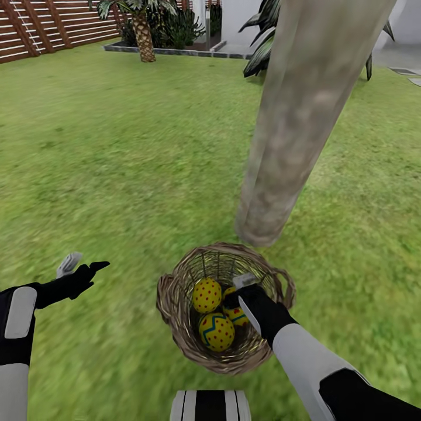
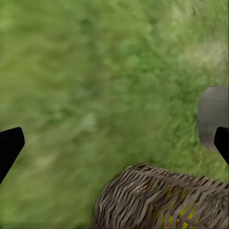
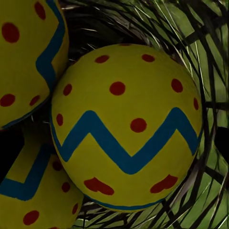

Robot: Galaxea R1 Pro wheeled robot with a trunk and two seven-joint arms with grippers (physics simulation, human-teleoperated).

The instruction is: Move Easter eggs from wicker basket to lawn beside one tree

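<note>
The wicker basket sits on the lawn just in front of the tree trunk. Three yellow Easter eggs lie in it: one at the back, one at the front, and a third partly covered by my right gripper. That gripper reaches down into the basket, open. Up close, the zigzag egg sits between its fingers, with the other two eggs beside it. My left gripper hovers open over grass, left of the basket.
The trunk base stands close behind the basket. A short palm and a planting bed lie far back, with a wooden fence at the back left. Grass stretches wide to the left and right.
</note>
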